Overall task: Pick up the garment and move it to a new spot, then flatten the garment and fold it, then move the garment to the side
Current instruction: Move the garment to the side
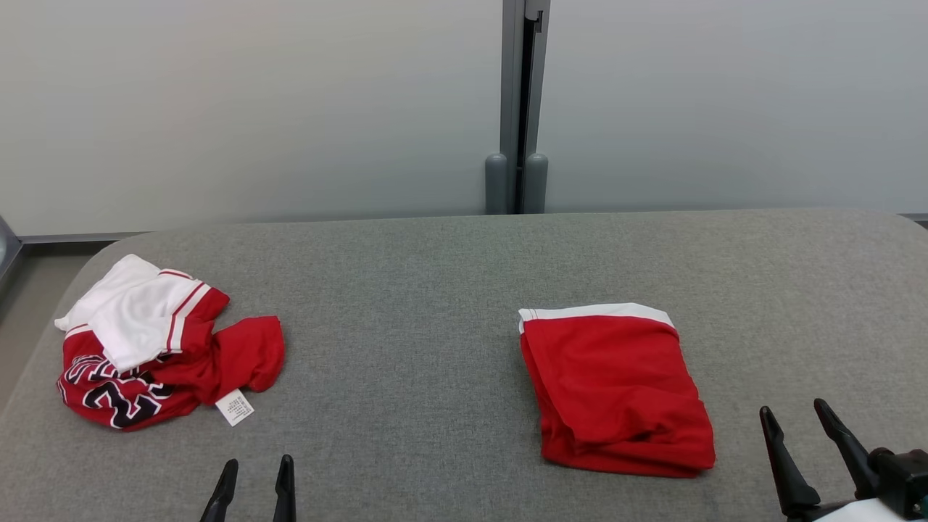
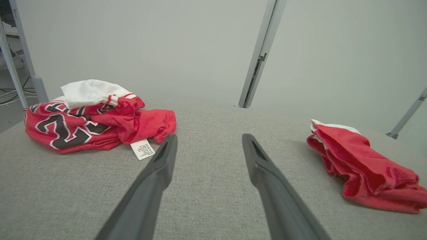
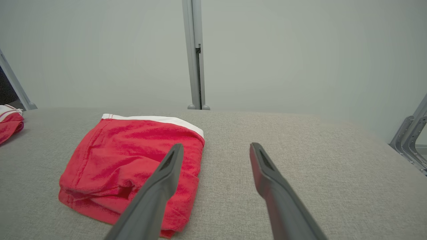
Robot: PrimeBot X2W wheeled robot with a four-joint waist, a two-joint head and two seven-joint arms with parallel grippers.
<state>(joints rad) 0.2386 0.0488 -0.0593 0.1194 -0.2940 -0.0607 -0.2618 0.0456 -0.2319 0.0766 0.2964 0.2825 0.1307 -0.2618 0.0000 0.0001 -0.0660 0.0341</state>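
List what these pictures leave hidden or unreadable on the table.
Crumpled jersey: head view, its own folds hide part of the lettering.
Care label: left wrist view, print too small to read.
Folded red garment: head view, top layer hides the layers beneath.
Left gripper and right gripper: head view, bottom edge cuts off both arms.

Left gripper point(image 1: 259, 461) edge-cropped; label point(image 1: 234, 407) print illegibly small

Red, white-banded garment point(image 1: 616, 391); grey table point(image 1: 406, 326)
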